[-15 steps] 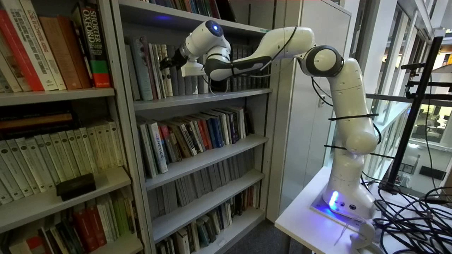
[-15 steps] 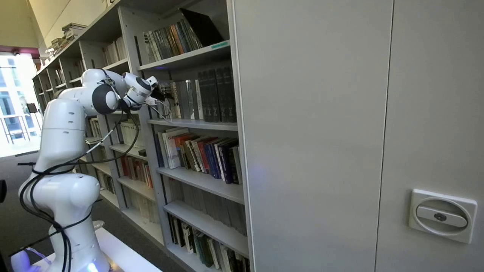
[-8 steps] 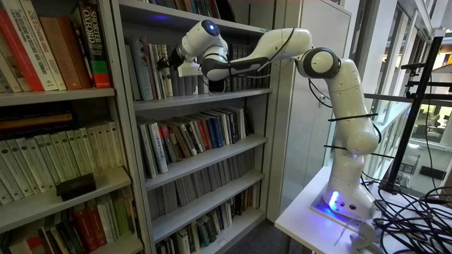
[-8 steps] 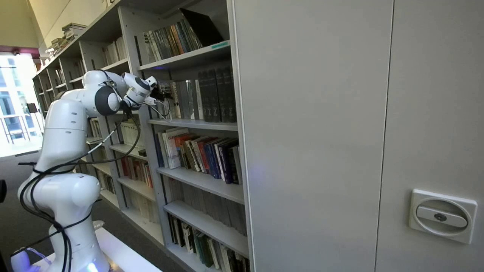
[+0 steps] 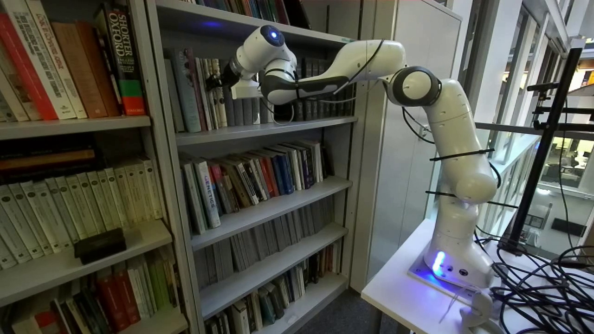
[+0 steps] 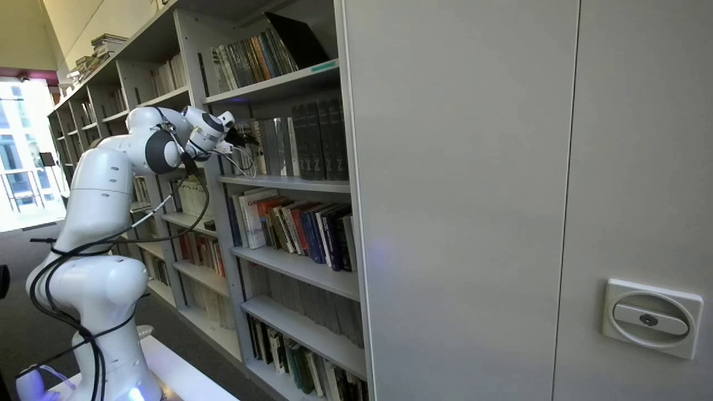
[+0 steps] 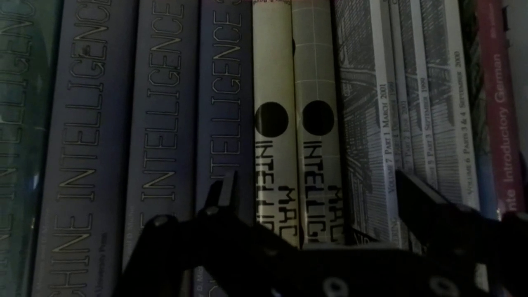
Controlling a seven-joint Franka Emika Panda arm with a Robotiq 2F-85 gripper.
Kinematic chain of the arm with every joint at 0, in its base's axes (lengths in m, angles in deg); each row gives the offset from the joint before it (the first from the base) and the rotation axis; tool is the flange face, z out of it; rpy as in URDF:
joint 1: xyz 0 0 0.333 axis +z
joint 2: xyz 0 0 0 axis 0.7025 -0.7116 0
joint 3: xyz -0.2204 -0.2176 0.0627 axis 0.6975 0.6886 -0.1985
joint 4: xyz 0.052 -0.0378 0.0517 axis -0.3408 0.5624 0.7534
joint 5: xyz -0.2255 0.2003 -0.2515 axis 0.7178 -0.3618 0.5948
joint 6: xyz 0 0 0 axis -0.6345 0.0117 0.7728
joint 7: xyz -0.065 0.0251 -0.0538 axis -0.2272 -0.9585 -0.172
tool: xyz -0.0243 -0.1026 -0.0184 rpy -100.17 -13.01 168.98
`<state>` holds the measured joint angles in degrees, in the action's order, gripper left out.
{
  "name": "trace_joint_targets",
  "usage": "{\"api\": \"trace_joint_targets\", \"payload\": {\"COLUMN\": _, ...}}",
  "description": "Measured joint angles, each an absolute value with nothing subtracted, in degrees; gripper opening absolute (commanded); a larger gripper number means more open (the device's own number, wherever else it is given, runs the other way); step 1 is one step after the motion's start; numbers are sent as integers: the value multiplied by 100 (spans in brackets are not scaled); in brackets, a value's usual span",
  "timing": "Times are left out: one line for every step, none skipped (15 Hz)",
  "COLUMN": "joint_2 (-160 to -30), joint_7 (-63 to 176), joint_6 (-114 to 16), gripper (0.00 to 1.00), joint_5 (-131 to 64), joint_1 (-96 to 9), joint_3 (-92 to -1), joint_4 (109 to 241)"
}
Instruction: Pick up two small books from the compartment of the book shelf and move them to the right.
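The compartment (image 5: 232, 134) of the grey book shelf (image 5: 163, 139) holds a row of upright books. Two small books stand side by side in it: a cream spine (image 7: 274, 82) and a greyer spine (image 7: 315, 82), each bearing a black disc. My gripper (image 7: 315, 176) is open in front of them, one finger on either side of the pair. Its left finger lies over a dark blue volume, its right over thin journals. Whether the fingertips touch any spine I cannot tell. Both exterior views show the gripper (image 5: 215, 83) (image 6: 248, 138) at the row, and the lower spines are hidden behind it.
Dark blue volumes (image 7: 161, 82) press close on the left in the wrist view; journals (image 7: 445, 95) and a red book (image 7: 501, 123) are on the right. An upper board (image 6: 273, 86) runs above the arm. Black volumes (image 6: 317, 139) fill the compartment's end, and a cable (image 6: 245, 167) hangs below the wrist.
The gripper has edged slightly closer to the row of books, and the arm's elbow has shifted toward the shelf. The jaws stay open, and the books have not visibly moved.
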<state>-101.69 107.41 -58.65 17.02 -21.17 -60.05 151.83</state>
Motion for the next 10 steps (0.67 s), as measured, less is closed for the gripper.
{"api": "trace_joint_targets", "payload": {"joint_2": -10191, "joint_7": 10741, "joint_6": -5865, "gripper": 58, "joint_5": 1702, "joint_1": -2110, "joint_3": -6005, "joint_4": 15142}}
{"api": "trace_joint_targets", "payload": {"joint_2": -10201, "joint_7": 10741, "joint_6": -5864, "gripper": 49, "joint_5": 1702, "joint_1": -2099, "joint_3": -6005, "joint_4": 15124}}
{"api": "trace_joint_targets", "payload": {"joint_2": -10201, "joint_7": 10741, "joint_6": -5864, "gripper": 42, "joint_5": 1702, "joint_1": -2088, "joint_3": -6004, "joint_4": 15118}}
{"api": "trace_joint_targets", "payload": {"joint_2": -10201, "joint_7": 10741, "joint_6": -5863, "gripper": 35, "joint_5": 1702, "joint_1": -2075, "joint_3": -6002, "joint_4": 15112}}
{"api": "trace_joint_targets", "payload": {"joint_2": -10201, "joint_7": 10741, "joint_6": -5863, "gripper": 27, "joint_5": 1702, "joint_1": -2064, "joint_3": -6001, "joint_4": 15108}}
{"api": "trace_joint_targets", "payload": {"joint_2": -10201, "joint_7": 10741, "joint_6": -5863, "gripper": 20, "joint_5": 1702, "joint_1": -2055, "joint_3": -6001, "joint_4": 15106}}
{"api": "trace_joint_targets", "payload": {"joint_2": -10201, "joint_7": 10741, "joint_6": -5863, "gripper": 12, "joint_5": 1702, "joint_1": -2045, "joint_3": -6001, "joint_4": 15105}}
{"api": "trace_joint_targets", "payload": {"joint_2": -10201, "joint_7": 10741, "joint_6": -5863, "gripper": 5, "joint_5": 1702, "joint_1": -2033, "joint_3": -6001, "joint_4": 15104}}
{"api": "trace_joint_targets", "payload": {"joint_2": -10201, "joint_7": 10741, "joint_6": -5863, "gripper": 0, "joint_5": 1702, "joint_1": -2018, "joint_3": -6001, "joint_4": 15104}}
{"api": "trace_joint_targets", "payload": {"joint_2": -10202, "joint_7": 10741, "joint_6": -5863, "gripper": 0, "joint_5": 1702, "joint_1": -2005, "joint_3": -6001, "joint_4": 15104}}
